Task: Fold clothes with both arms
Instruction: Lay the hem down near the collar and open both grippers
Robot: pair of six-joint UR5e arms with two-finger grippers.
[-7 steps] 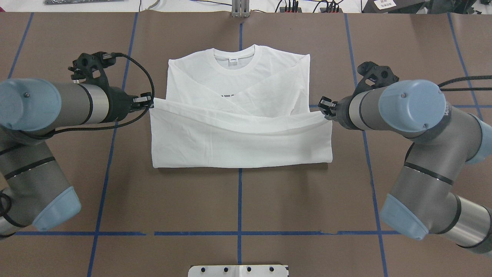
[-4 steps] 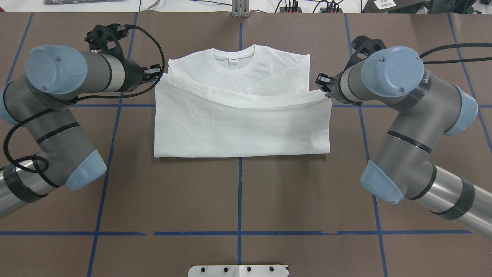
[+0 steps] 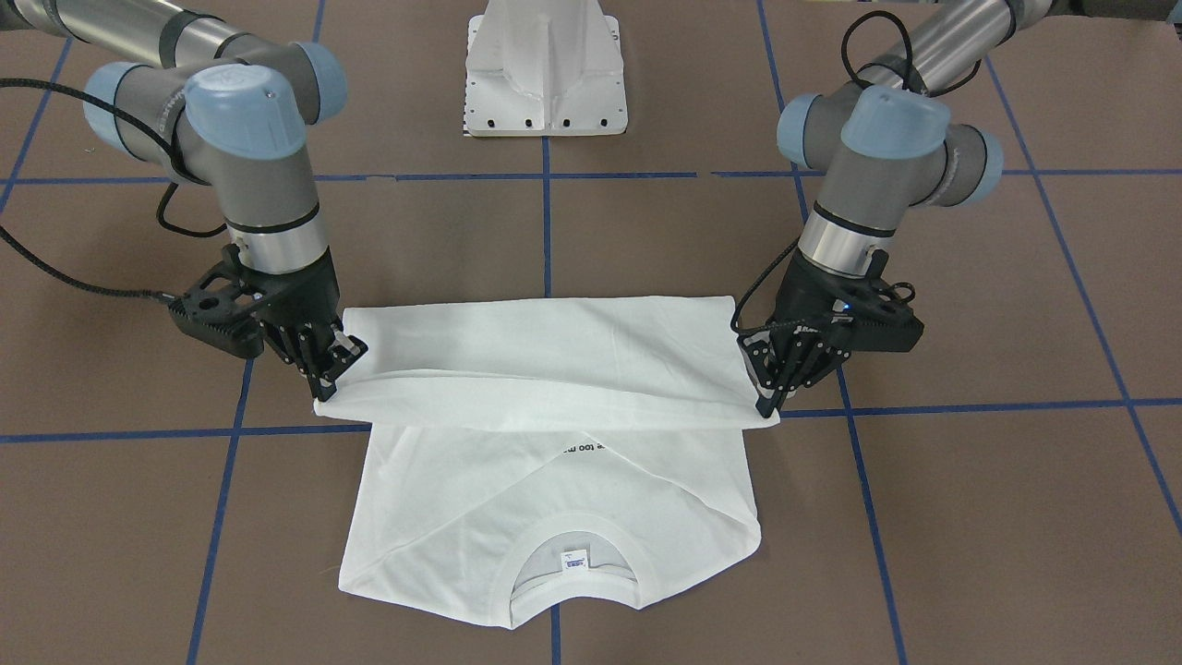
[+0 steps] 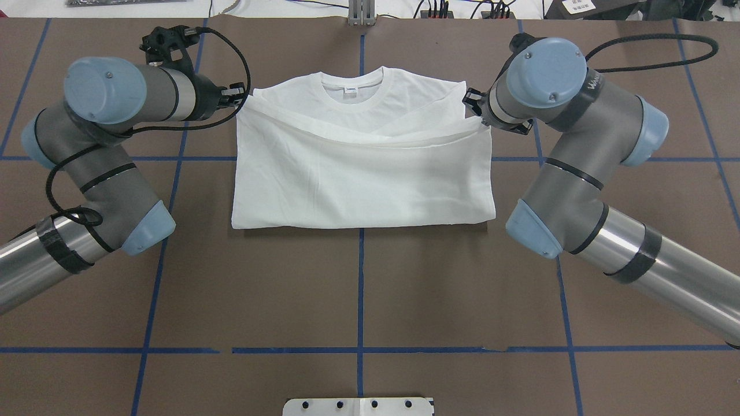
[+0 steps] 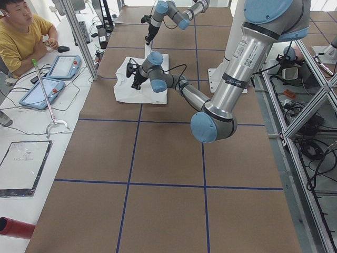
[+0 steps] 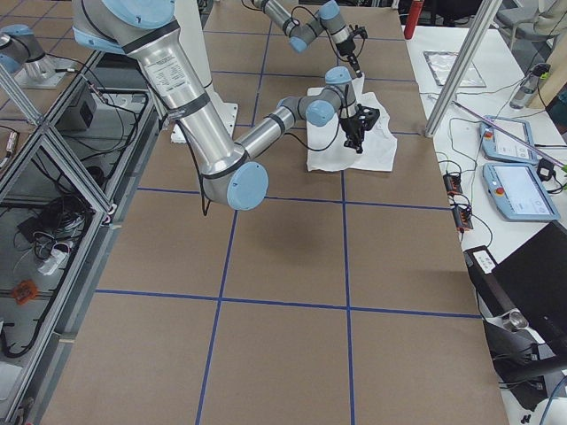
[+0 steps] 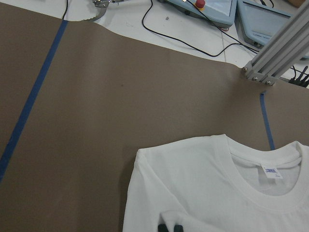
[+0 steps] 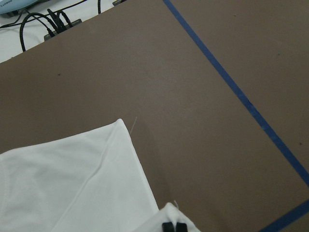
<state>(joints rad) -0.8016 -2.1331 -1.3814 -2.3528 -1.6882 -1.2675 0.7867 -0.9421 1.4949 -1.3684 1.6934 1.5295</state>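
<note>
The T-shirt (image 4: 358, 179) is spread flat on the brown table (image 4: 260, 289), straight out from the white pedestal (image 3: 545, 69), with its collar (image 4: 354, 106) turned to the side farthest from the pedestal. The hem half is doubled over toward the collar, so the fold lies nearest the pedestal. The free edge is held slightly raised above the chest, short of the collar. A fragment of black text (image 3: 584, 449) is left showing just beyond that edge.

The left gripper (image 3: 768, 405) is closed on the corner of the raised edge to the robot's left of the pedestal. The right gripper (image 3: 325, 386) is pinched on the opposite corner, to the pedestal's other side. Both sets of jaws are drawn nearly together, with only thin cloth between them. Both sleeves appear to be folded across the chest, though much of them is hidden under the doubled layer.
</note>
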